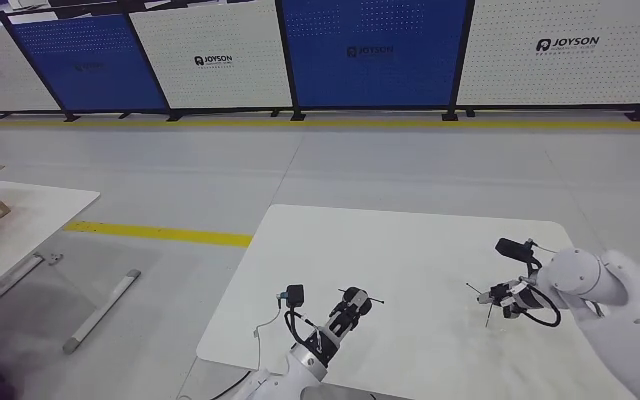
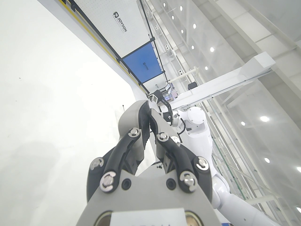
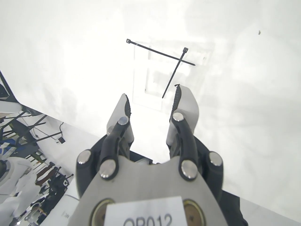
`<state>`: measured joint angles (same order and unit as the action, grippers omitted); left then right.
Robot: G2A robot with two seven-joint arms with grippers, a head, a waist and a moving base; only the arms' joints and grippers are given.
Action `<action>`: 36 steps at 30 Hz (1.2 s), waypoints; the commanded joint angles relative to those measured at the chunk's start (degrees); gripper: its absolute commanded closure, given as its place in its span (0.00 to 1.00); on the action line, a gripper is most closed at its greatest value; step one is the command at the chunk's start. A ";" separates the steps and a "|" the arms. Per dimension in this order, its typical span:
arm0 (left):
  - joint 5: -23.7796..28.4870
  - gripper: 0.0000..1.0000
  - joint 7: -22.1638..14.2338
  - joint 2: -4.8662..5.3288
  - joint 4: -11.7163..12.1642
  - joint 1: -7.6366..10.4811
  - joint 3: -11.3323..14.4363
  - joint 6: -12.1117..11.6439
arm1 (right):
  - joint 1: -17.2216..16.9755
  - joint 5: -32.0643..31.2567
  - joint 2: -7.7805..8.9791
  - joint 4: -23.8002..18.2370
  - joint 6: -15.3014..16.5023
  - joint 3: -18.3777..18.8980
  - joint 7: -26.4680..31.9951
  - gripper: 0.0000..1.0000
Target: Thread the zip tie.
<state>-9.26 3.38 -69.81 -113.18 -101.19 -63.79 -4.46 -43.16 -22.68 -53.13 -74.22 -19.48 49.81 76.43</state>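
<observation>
**Left gripper** (image 2: 149, 115): fingers pressed together low over the near part of the white table (image 1: 400, 250). In the top view they clamp a thin black held zip tie (image 1: 377, 299), whose ends project on either side of the fingertips.

**Right gripper** (image 3: 151, 92): fingers apart, holding nothing, poised over the right part of the table.

**Crossed zip ties** (image 3: 180, 59): two black ties lying on a clear plastic tray on the table, one over the other, just beyond the right gripper's fingertips.
</observation>
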 commanded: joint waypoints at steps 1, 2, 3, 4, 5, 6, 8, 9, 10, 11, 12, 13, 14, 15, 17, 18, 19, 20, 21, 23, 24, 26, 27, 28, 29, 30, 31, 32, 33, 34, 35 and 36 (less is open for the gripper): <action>0.00 1.00 0.00 0.00 0.00 0.00 0.00 0.00 | 0.41 -0.51 -0.43 0.93 0.00 -0.15 0.44 0.59; 0.00 1.00 0.00 0.00 0.00 0.00 0.00 0.00 | 0.66 -1.03 -0.69 1.63 0.00 -0.13 0.56 0.59; 0.00 1.00 0.00 0.00 0.00 0.00 0.00 0.00 | 0.76 -1.16 -0.92 2.09 0.00 -0.06 0.64 0.60; 0.00 1.00 0.00 0.00 0.00 0.00 0.00 0.00 | 0.86 -1.37 -1.13 2.49 0.00 0.00 0.83 0.60; 0.00 1.00 0.00 0.00 0.00 0.00 0.00 0.00 | 1.03 -1.81 -1.42 3.09 0.00 0.08 1.11 0.61; 0.00 1.00 0.00 0.00 0.00 0.00 0.00 0.00 | 1.17 -2.20 -1.66 3.53 0.00 0.17 1.13 0.61; 0.00 1.00 0.00 0.00 0.00 0.00 0.00 0.00 | 1.37 -2.93 -2.30 4.17 0.00 0.25 1.28 0.61; 0.00 1.00 0.00 0.00 0.00 0.00 0.00 0.00 | 1.46 -3.23 -2.58 4.35 0.00 0.23 1.45 0.61; 0.00 1.00 0.00 0.00 0.00 0.00 0.00 0.00 | 1.57 -3.62 -2.87 4.61 0.00 0.22 1.59 0.62; 0.00 1.00 0.00 0.00 0.00 0.00 0.00 0.00 | 1.71 -3.95 -3.16 4.92 0.00 0.22 1.76 0.62; 0.00 1.00 0.00 0.00 0.00 0.00 0.00 0.00 | 1.93 -4.51 -3.57 5.35 0.00 0.12 2.17 0.62; 0.00 1.00 0.00 0.00 0.00 0.00 0.00 0.00 | 2.17 -5.17 -3.90 5.64 0.00 -0.08 2.56 0.62; 0.00 1.00 0.00 0.00 0.00 0.00 0.00 0.00 | 2.43 -5.69 -4.26 6.09 0.00 -0.19 2.85 0.61; 0.00 1.00 0.00 0.00 0.00 0.00 0.00 0.00 | 2.76 -6.39 -4.76 6.75 0.00 -0.38 3.21 0.62; 0.00 1.00 0.00 0.00 0.00 0.00 0.00 0.00 | 3.27 -7.31 -5.54 7.83 0.00 -1.06 3.21 0.66; 0.00 1.00 0.00 0.00 0.00 0.00 0.00 0.00 | 3.62 -7.72 -5.91 8.41 0.00 -1.41 3.21 0.67; 0.00 1.00 0.00 0.00 0.00 0.00 0.00 0.00 | 4.03 -8.35 -6.38 9.11 0.00 -1.93 3.21 0.67; 0.00 1.00 0.00 0.00 0.00 0.00 0.00 0.00 | 4.31 -8.67 -6.71 9.65 0.00 -2.29 3.21 0.67; 0.00 1.00 0.00 0.00 0.00 0.00 0.00 0.00 | 4.61 -8.96 -7.02 10.17 0.00 -2.58 3.21 0.67; 0.00 1.00 0.00 0.00 0.00 0.00 0.00 0.00 | 5.18 -9.43 -7.66 11.23 0.00 -3.12 3.21 0.67; 0.00 1.00 0.00 0.00 0.00 0.00 0.00 0.00 | 5.37 -9.55 -7.89 11.67 0.00 -3.39 3.21 0.67; 0.00 1.00 0.00 0.00 0.00 0.00 0.00 0.00 | 5.86 -9.77 -8.34 12.73 0.00 -4.11 3.21 0.67; 0.00 1.00 0.00 0.00 0.00 0.00 0.00 0.00 | 6.07 -9.88 -8.50 13.12 0.00 -4.36 3.21 0.67; 0.00 1.00 0.00 0.00 0.00 0.00 0.00 0.00 | 6.24 -9.87 -8.65 13.43 0.00 -4.52 3.21 0.67; 0.00 1.00 0.00 0.00 0.00 0.00 0.00 0.00 | 6.39 -9.84 -8.81 13.88 0.00 -4.77 3.21 0.68; 0.00 1.00 0.00 0.00 0.00 0.00 0.00 0.00 | 6.53 -9.82 -8.91 14.18 0.00 -4.92 3.21 0.69; 0.00 1.00 0.00 0.00 0.00 0.00 0.00 0.00 | 6.64 -9.81 -8.99 14.43 0.00 -5.04 3.21 0.69; 0.00 1.00 0.00 0.00 0.00 0.00 0.00 0.00 | 6.75 -9.82 -9.08 14.72 0.00 -5.22 3.21 0.68; 0.00 1.00 0.00 0.00 0.00 0.00 0.00 0.00 | 6.83 -9.79 -9.14 14.91 0.00 -5.35 3.21 0.68; 0.00 1.00 0.00 0.00 0.00 0.00 0.00 0.00 | 6.88 -9.69 -9.19 15.06 0.00 -5.53 3.21 0.68; 0.00 1.00 0.00 0.00 0.00 0.00 0.00 0.00 | 6.95 -9.60 -9.24 15.13 0.00 -5.77 3.21 0.69; 0.00 1.00 0.00 0.00 0.00 0.00 0.00 0.00 | 7.06 -9.62 -9.29 15.31 0.00 -6.05 3.21 0.69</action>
<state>-9.26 3.38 -69.81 -113.18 -101.19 -63.79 -4.46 -36.17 -32.29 -62.39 -59.01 -19.48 43.96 79.64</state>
